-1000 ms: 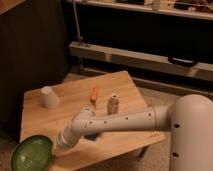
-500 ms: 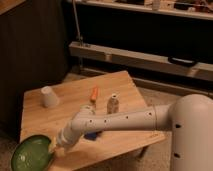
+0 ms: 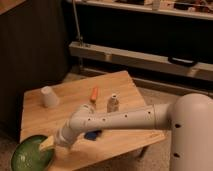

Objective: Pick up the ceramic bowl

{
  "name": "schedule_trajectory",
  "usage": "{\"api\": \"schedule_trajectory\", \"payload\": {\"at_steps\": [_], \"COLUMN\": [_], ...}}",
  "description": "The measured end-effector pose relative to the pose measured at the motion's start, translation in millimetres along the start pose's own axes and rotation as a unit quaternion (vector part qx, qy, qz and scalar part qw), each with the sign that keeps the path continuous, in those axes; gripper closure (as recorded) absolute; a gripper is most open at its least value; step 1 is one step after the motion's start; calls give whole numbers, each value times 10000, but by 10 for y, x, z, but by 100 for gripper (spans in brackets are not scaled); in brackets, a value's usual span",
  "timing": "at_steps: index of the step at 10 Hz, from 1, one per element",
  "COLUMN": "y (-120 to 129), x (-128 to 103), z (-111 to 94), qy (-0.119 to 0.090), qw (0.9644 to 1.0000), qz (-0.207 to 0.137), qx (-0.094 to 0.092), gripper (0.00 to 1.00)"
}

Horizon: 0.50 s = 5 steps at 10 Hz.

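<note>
The ceramic bowl point(image 3: 31, 155) is wide, shallow and glossy green, at the front left corner of the wooden table point(image 3: 70, 97), partly over its edge. My white arm reaches from the right across the table's front. My gripper point(image 3: 47, 144) is at the bowl's right rim, its pale fingers over the bowl's edge.
A small white upturned cup point(image 3: 48, 96) stands at the table's back left. An orange carrot-like item point(image 3: 94, 93) and a small pale bottle point(image 3: 113, 103) sit mid-table. A blue item point(image 3: 92, 134) lies under my arm. A dark cabinet and a metal shelf rail stand behind.
My arm has barely moved, but the gripper at the bowl's right rim has opened wider. The bowl has stayed in the same place at the table's corner.
</note>
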Motion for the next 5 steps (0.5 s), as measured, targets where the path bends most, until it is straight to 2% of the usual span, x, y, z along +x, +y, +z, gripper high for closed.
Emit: {"api": "schedule_trajectory", "payload": {"at_steps": [1,3,5], "y": [-6,-32,-26], "x": [-1,10,17], "z": [14,46,71], "qy": [-6,-32,-53], "qw": [10000,10000,10000], "qz": [9,20,25], "qx": [12,42,34], "gripper": [27,47,51]}}
